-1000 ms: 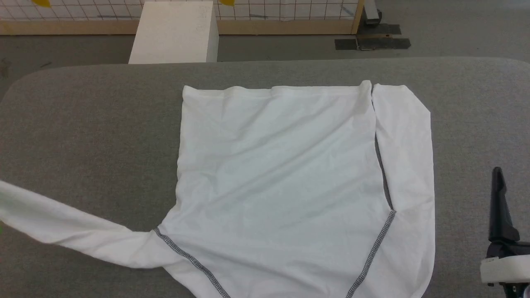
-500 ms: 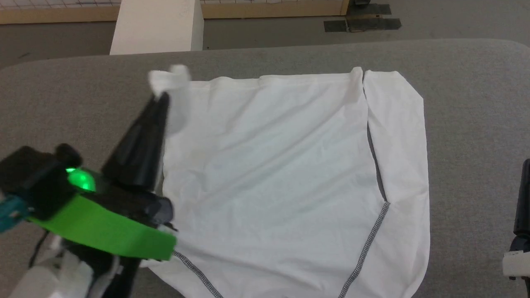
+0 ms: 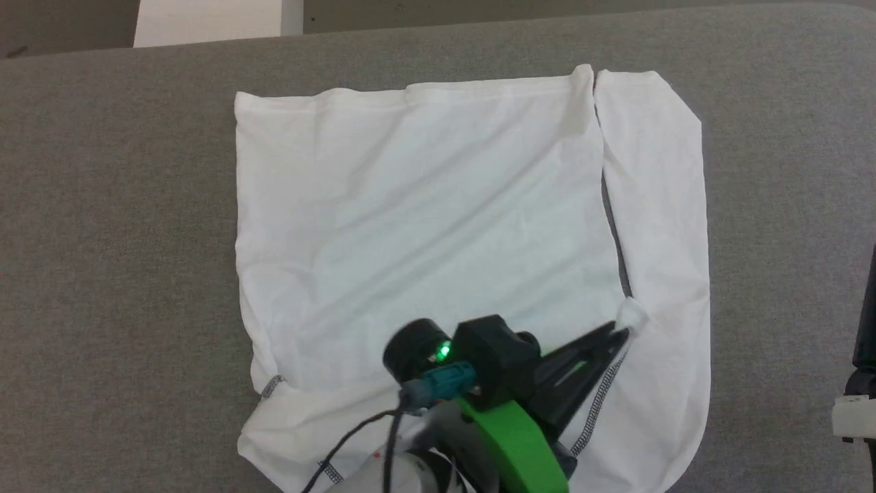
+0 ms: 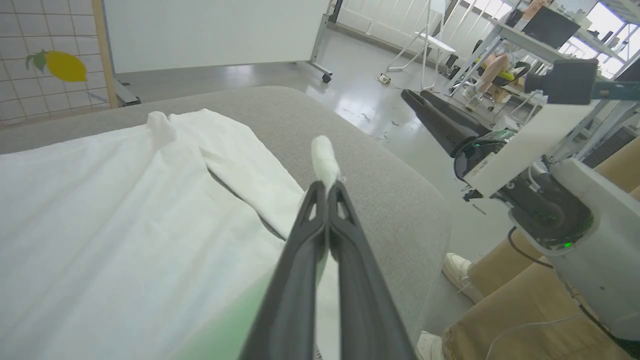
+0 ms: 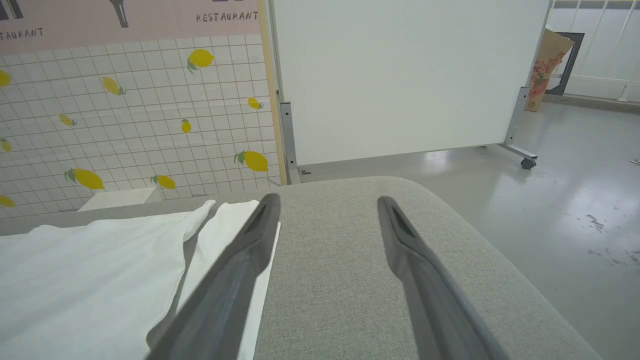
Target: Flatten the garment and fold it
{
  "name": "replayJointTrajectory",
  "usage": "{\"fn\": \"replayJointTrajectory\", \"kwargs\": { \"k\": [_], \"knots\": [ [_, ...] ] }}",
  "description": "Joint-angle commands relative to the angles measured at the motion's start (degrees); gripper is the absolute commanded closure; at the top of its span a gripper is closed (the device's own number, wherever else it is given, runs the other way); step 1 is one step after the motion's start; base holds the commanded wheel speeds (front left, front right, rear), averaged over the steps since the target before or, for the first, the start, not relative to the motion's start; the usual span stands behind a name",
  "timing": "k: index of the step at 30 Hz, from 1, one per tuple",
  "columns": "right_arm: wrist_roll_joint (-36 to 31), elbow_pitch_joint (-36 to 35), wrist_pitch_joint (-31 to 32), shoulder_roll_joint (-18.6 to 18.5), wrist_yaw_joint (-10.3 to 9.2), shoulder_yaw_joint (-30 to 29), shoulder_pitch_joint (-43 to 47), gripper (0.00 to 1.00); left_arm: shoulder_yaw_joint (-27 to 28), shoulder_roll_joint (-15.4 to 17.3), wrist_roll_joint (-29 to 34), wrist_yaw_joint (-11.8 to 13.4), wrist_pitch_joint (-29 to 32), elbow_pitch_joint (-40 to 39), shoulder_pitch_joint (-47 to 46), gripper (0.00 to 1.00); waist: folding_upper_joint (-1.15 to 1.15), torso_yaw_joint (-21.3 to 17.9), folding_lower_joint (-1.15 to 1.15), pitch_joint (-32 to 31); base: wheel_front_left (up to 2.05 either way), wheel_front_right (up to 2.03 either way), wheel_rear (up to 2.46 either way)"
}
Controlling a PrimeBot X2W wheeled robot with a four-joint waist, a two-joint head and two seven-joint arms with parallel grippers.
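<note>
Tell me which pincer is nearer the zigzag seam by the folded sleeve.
Left. The left pincer, shut on a sleeve cuff, is above the shirt just beside that seam; the open right pincer hangs over the grey table past the shirt's edge.

Right gripper (image 5: 328, 199), jaws spread wide over grey table (image 5: 340, 280), white garment (image 5: 75, 270) at left, lemon-patterned wall (image 5: 125, 125) behind

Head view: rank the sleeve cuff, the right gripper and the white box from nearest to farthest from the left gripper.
1. Sleeve cuff: pinched in the left gripper, over the garment's right side.
2. Right gripper: open, at the right edge.
3. White box: far left, beyond the table.
</note>
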Motion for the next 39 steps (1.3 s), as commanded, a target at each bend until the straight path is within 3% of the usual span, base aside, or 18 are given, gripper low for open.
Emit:
{"fn": "replayJointTrajectory", "kwargs": {
  "k": [1,8,13,14,15,19,25,29,35,39],
  "knots": [
    [0.36,0.29,-0.48,0.04,-0.09,0.41,-1.02,0.00,-1.07,-1.29,-0.06,-1.02,-0.08,2.50,-1.42,1.00,0.00,-1.15,0.00,1.30,0.00,0.00,0.00],
    [0.95,2.01,-1.51,0.04,-0.09,1.82,-1.37,0.00,-7.21,-4.98,0.69,-5.25,0.46,21.19,-3.18,1.00,0.00,-3.10,0.00,2.50,0.00,0.00,0.00],
    [1.02,2.83,-1.85,0.04,-0.09,2.70,-1.52,0.00,-9.86,-6.88,2.32,-6.88,-0.55,33.71,-4.65,1.00,0.00,-4.40,0.00,2.47,0.00,0.00,0.00],
    [0.98,2.93,-1.84,0.04,-0.09,2.71,-1.46,0.00,-10.03,-7.38,2.41,-7.13,-1.30,35.50,-4.93,0.56,0.00,-4.53,0.00,2.30,0.00,0.00,0.00],
    [0.92,3.02,-1.81,0.04,-0.09,2.67,-1.39,0.00,-9.75,-7.88,2.10,-7.10,-2.16,36.52,-5.01,0.00,0.00,-4.58,0.00,2.06,0.00,0.00,0.00],
    [0.53,3.23,-1.29,0.04,-0.09,2.01,-0.60,0.00,-8.12,-9.44,-0.35,-7.54,-5.15,37.56,-5.58,0.00,0.00,-4.06,0.00,0.06,0.00,0.00,0.00],
    [0.06,2.68,0.20,0.04,-0.09,1.85,0.66,0.00,-2.10,-9.72,-5.97,-6.70,-8.23,30.68,-6.01,0.00,0.00,-2.45,0.00,-4.10,0.00,0.00,0.00],
    [-0.18,2.11,0.89,0.04,-0.09,1.75,1.82,0.00,4.37,-5.49,-4.72,-2.97,-12.73,23.14,-6.51,0.00,0.00,-1.27,0.00,-6.38,0.00,0.00,0.00],
    [0.17,1.30,1.67,0.04,-0.09,0.90,3.13,0.00,17.61,2.53,-1.00,6.32,-23.79,12.93,-1.94,0.00,0.00,0.49,0.00,-7.80,0.00,0.00,0.00],
    [0.63,1.25,1.75,0.04,-0.09,1.27,3.46,0.00,26.51,6.61,-0.77,11.17,-27.54,8.42,4.18,0.00,0.00,1.12,0.00,-7.89,0.00,0.00,0.00]
  ]
}}
